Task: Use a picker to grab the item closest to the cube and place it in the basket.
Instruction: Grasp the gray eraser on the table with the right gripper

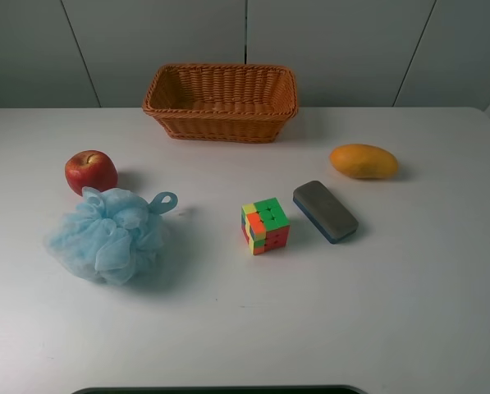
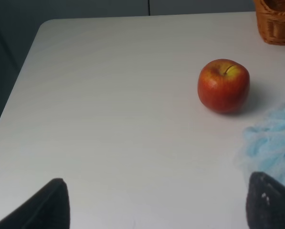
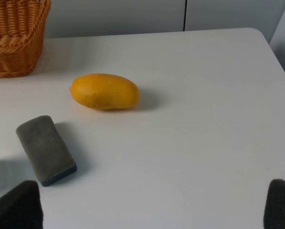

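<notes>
Things on the tabletop (image 1: 245, 328)
At back, basket (image 1: 220, 123); apple (image 1: 90, 171) left, pouf (image 1: 107, 234) before it; cube (image 1: 265, 226) central, eraser (image 1: 325, 211) just right, mango (image 1: 364, 161) behind eraser.

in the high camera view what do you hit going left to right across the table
blue bath pouf → cube → eraser → mango. Left out: the apple, which sits within the pouf's width, and the basket, which spans the middle.

A staged test bench, likely a robotics lab: a plain white tabletop (image 1: 245, 328) against grey wall panels (image 1: 335, 49) across the top of the frame, with unrelated props spaced apart: wicker basket (image 1: 220, 123), apple (image 1: 90, 171), mango (image 1: 364, 161), puzzle cube (image 1: 265, 226).
</notes>
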